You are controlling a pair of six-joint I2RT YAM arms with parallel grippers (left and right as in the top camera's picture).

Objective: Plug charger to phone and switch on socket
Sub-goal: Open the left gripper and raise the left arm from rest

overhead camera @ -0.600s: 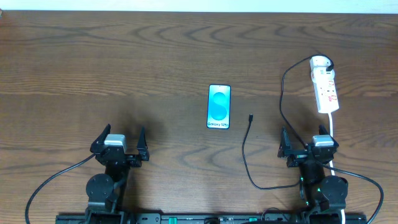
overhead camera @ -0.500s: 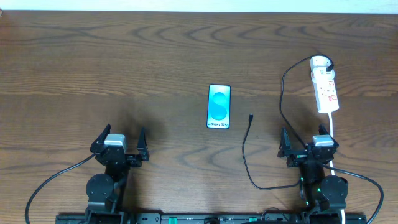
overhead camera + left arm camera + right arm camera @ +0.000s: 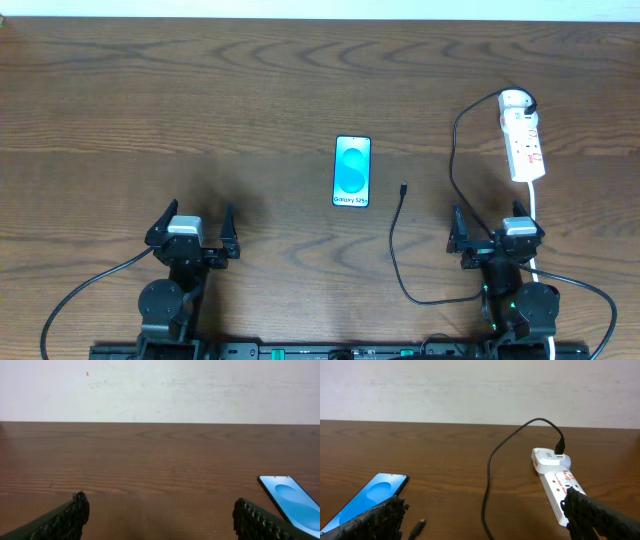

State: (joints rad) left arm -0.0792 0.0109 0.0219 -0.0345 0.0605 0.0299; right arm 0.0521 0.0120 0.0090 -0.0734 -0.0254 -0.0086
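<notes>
Slim phone [image 3: 352, 172], blue screen lit, lies flat mid-table; thin black charger cable [image 3: 391, 238] tip unplugged just right; white power strip [image 3: 522, 140] far right.

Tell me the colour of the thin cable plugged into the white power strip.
Black; the thin charger cable shows best in the right wrist view.

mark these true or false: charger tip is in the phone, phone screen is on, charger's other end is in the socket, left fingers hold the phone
1. The charger tip is in the phone. False: it lies loose on the table, right of the phone and apart from it.
2. The phone screen is lit. True.
3. The charger's other end is plugged into the socket. True.
4. The left fingers hold the phone. False: they stand open and empty.
</notes>
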